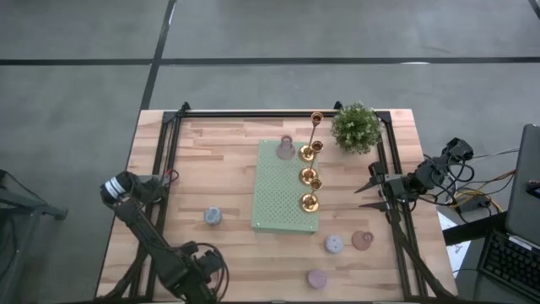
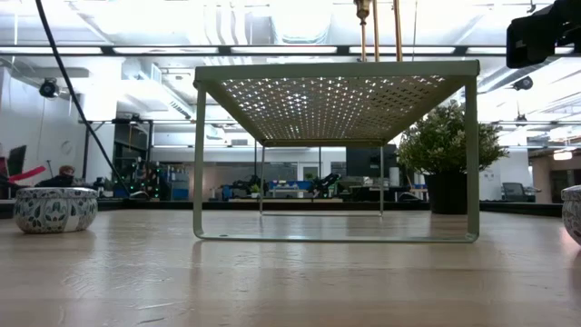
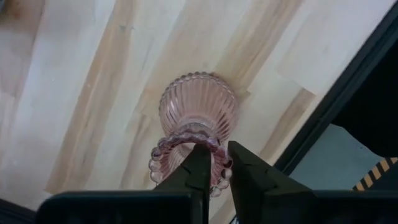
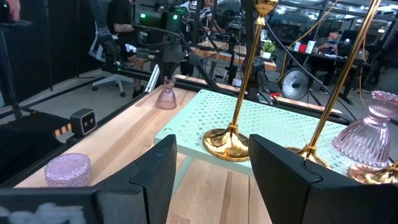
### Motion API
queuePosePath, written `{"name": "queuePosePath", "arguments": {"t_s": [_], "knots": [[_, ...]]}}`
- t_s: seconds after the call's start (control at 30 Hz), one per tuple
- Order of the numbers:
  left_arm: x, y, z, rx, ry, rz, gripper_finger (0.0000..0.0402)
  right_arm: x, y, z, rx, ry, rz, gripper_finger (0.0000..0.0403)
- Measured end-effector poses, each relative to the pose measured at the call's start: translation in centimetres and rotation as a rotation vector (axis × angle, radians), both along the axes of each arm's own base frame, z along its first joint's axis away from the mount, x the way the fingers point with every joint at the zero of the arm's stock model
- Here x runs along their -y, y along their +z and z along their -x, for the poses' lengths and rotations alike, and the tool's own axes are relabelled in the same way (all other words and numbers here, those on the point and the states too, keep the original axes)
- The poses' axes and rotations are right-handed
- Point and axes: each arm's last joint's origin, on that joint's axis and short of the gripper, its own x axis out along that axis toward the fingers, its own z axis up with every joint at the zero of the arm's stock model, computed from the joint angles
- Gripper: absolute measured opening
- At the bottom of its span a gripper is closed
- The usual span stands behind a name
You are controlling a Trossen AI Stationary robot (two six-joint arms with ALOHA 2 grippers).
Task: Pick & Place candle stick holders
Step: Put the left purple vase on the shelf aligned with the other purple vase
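Down at the table's near edge, the left hand (image 3: pixel 214 167) pinches the pink holder's (image 3: pixel 198 115) beaded rim.

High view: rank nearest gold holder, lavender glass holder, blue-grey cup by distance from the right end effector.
From the right end effector:
1. Shiny gold metal holder, right side of pale green perforated mat.
2. Lavender ribbed glass holder, middle of mat's far edge.
3. Blue-grey round cup, left of mat.

Open-plan lab, office chair (image 4: pixel 113 45), cables, monitors (image 2: pixel 368 163), ceiling lights

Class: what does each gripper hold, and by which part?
Left gripper pinches the pink ribbed holder by its beaded rim; right gripper is open, holding nothing.
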Motion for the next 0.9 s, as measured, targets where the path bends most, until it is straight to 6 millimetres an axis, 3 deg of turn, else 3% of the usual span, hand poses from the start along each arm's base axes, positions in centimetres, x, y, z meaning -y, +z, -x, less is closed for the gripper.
{"name": "queuePosePath", "arguments": {"t_s": [0.13, 0.3, 0.7, 0.9], "knots": [[-0.5, -0.1, -0.3, -0.011, -0.009, -0.013, 0.0052, 0.0, 0.0, 0.0, 0.0, 0.0, 0.0, 0.0194], [-1.2, 0.4, -1.0, -0.041, -0.035, -0.011, 0.0039, 0.0, 0.0, 0.0, 0.0, -0.001, 0.0, 0.0194], [-2.8, 2.7, -3.2, -0.012, -0.117, -0.027, 0.0034, 0.0, 0.0, 0.0, 0.0, -0.001, 0.0, 0.0194], [-3.7, 4.8, -4.2, 0.012, -0.17, -0.02, 0.0034, 0.0, 0.0, 0.0, 0.0, -0.001, 0.0, 0.0194]]}}
